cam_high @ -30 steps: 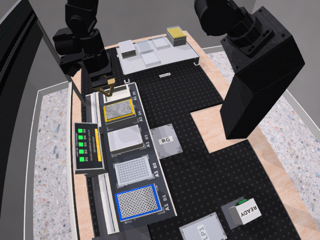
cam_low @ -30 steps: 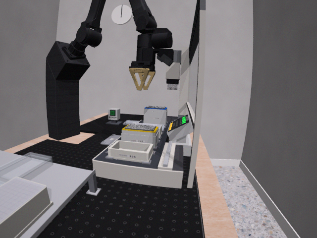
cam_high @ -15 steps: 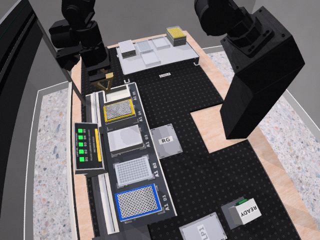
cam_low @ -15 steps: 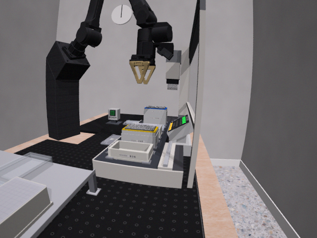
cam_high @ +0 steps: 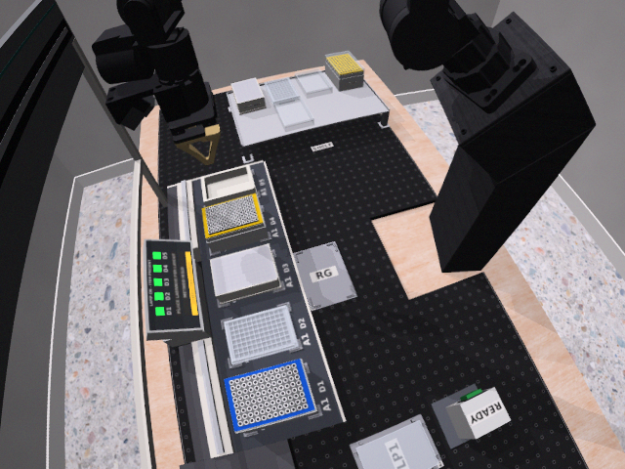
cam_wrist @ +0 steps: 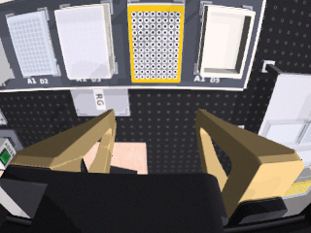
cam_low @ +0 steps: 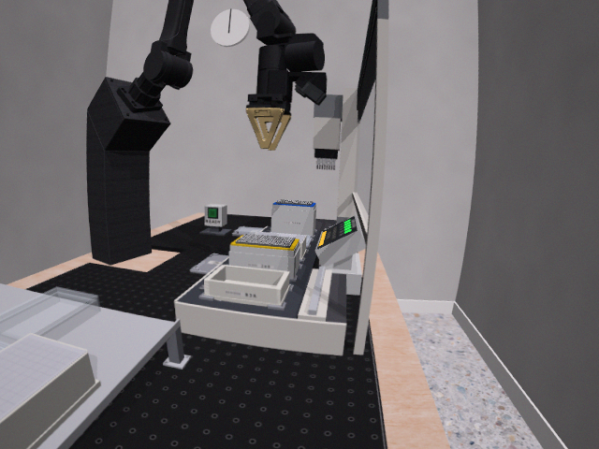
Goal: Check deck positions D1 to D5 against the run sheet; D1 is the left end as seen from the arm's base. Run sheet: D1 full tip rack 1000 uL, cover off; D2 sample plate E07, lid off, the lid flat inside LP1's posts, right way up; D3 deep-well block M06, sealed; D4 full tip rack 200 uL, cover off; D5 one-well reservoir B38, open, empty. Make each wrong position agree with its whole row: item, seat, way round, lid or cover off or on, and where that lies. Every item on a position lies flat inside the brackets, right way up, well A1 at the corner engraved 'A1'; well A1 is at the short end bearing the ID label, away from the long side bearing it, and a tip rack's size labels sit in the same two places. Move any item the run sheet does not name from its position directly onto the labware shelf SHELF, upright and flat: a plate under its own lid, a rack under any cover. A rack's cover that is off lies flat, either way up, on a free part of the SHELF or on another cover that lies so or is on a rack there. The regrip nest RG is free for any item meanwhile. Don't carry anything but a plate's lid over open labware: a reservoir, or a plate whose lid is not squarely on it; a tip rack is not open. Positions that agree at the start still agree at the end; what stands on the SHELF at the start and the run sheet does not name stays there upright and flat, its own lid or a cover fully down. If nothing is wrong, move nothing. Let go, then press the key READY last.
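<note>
The deck row runs along the left in the top view. D1 holds a blue-rimmed tip rack [cam_high: 269,395] with its cover off. D2 holds a clear well plate [cam_high: 260,334] without a lid. D3 holds a sealed deep-well block [cam_high: 243,271]. D4 holds a yellow-rimmed tip rack [cam_high: 231,214] with its cover off. D5 holds an open white reservoir [cam_high: 228,184], which looks empty. My gripper [cam_high: 201,153] [cam_low: 268,142] hangs high above the deck near the D5 end. Its fingers stand partly apart with nothing between them.
The SHELF [cam_high: 308,106] at the back carries a sealed white deep-well block, a yellow rack [cam_high: 345,70], a plate and flat clear lids. RG [cam_high: 322,275] is bare. LP1 [cam_high: 395,447] and the READY key [cam_high: 477,412] are at the front. A pipette head [cam_low: 326,139] hangs beside my gripper.
</note>
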Tool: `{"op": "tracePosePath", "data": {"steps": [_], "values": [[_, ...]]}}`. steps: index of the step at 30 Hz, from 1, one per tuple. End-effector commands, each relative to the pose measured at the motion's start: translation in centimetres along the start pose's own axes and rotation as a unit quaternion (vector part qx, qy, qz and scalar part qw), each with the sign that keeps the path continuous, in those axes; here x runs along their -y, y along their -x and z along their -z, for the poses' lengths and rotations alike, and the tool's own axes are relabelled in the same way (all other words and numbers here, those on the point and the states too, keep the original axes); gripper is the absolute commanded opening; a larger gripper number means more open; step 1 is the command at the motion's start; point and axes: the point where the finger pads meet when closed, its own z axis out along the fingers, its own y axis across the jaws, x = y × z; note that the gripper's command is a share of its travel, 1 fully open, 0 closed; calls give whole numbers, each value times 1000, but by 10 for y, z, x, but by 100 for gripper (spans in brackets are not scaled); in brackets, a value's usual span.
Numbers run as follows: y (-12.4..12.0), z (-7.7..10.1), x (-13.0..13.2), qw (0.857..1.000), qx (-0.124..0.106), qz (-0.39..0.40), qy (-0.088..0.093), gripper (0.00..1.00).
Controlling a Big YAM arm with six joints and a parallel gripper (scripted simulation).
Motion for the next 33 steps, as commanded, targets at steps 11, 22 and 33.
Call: {"op": "tracePosePath", "data": {"steps": [11, 22, 33], "values": [[-50, 6, 6, 993, 16, 119, -12, 0], [-64, 6, 9, 978, 17, 208, -16, 0], [-98, 4, 6, 960, 11, 281, -14, 0]]}}
